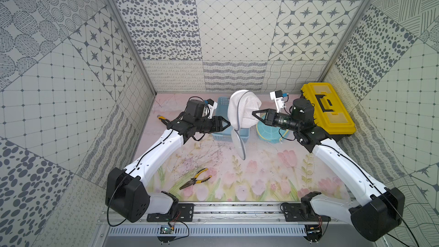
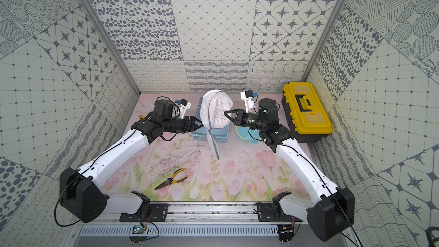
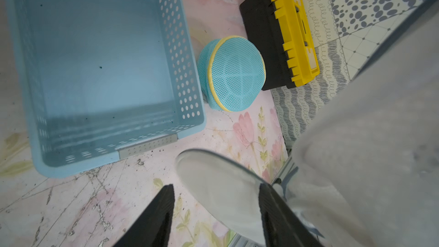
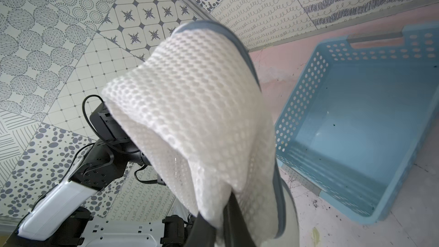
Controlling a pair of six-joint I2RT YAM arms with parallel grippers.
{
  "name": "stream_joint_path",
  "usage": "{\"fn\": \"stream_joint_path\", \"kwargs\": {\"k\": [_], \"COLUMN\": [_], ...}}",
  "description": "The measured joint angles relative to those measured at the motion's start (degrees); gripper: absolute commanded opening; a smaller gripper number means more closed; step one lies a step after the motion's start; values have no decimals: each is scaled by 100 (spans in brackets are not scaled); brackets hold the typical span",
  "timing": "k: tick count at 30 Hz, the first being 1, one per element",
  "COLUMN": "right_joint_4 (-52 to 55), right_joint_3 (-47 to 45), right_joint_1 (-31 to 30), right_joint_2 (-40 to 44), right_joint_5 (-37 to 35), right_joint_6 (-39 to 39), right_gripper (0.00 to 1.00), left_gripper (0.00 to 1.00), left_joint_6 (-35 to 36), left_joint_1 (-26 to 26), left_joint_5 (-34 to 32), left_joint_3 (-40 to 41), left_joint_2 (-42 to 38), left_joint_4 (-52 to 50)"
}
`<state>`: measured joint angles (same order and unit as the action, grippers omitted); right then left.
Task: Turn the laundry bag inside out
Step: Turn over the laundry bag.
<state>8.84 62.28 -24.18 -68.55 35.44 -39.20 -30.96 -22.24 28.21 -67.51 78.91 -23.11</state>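
1. Progress: the bag (image 1: 243, 111) is lifted clear of the mat (image 1: 261, 177), held above the basket (image 1: 219, 136). It hangs as a rounded dome with one loose flap drooping below it. Whether the mesh showing is the inner or the outer face cannot be told, so how much of the inversion is done cannot be confirmed.
2. Right gripper (image 1: 254, 113): jaws together, clamped on the mesh at the bag's side; the right wrist view shows fabric pinched between the fingers (image 4: 234, 212).
3. Left gripper (image 1: 228, 124): jaws apart in the left wrist view, with the flap's grey-edged rim lying just beyond the fingertips. Judged released, or not yet gripping.
4. Remaining, in my judgement: the left gripper needs a hold on the rim so the body can be pushed or pulled through the opening; the bag then needs setting down.
5. Condition of the bag: white honeycomb mesh, grey-blue binding along the seam and rim, soft and sagging, no contents visible.
6. Other items: a teal mesh bag (image 1: 270, 134) and a toolbox (image 1: 326, 110) lie beside the basket; pliers (image 1: 196, 179) lie on the mat, well apart.
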Motion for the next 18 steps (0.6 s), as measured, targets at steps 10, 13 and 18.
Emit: {"fn": "stream_joint_path", "kwargs": {"k": [10, 13, 18], "right_joint_4": [1246, 1425, 1550], "right_joint_3": [308, 400, 568], "right_joint_1": [-393, -492, -737], "right_joint_2": [-17, -109, -302], "right_joint_5": [-1235, -1445, -1582], "right_joint_6": [984, 1161, 1340], "right_gripper": [0, 0, 0], "left_gripper": [68, 70, 73], "left_joint_6": [-74, -109, -223], "left_joint_1": [59, 44, -184], "left_joint_5": [-595, -498, -341], "left_joint_3": [358, 474, 516], "left_joint_2": [-1141, -1456, -1338], "left_joint_4": [-612, -343, 236]}}
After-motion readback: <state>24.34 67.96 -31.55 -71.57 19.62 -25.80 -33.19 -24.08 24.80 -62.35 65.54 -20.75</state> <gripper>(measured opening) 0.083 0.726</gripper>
